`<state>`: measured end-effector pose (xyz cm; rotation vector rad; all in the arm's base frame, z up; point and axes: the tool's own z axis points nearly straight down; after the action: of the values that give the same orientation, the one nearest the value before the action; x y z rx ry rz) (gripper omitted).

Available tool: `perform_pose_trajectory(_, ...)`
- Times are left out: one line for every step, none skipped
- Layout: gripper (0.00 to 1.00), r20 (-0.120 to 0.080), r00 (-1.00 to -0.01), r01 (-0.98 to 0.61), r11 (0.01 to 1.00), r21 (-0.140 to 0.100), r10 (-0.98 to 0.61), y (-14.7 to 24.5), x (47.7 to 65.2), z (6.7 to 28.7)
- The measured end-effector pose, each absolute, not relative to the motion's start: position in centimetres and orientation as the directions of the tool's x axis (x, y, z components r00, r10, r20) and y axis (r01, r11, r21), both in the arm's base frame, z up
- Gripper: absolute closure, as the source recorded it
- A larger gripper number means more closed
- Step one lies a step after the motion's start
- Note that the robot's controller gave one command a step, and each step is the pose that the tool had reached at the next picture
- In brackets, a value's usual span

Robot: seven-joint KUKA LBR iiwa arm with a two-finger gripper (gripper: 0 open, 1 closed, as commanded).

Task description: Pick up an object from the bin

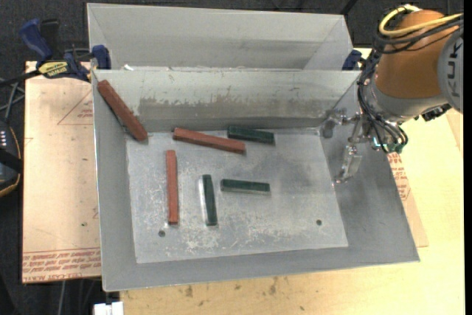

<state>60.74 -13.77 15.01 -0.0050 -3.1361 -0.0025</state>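
No text, label, brand, number or sign could be read on the bin (221,37) or on anything in it.
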Motion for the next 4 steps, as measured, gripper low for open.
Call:
perform_pose_trajectory(0.0, -0.002, -1.0, 0.001, 1.0, 0.0, 0.001, -13.7, 60.9, 15.5)
perform_pose_trajectory(1.0, -0.003, -0.864, 0.503, 0.864, 0.001, 0.503, -10.7, 63.1, 15.3)
perform_pose_trajectory(1.0, -0.003, -0.864, 0.503, 0.864, 0.001, 0.503, -10.7, 63.1, 15.3)
perform_pose_trajectory(1.0, -0.002, -0.882, 0.471, 0.882, 0.001, 0.471, -12.3, 62.6, 14.3)
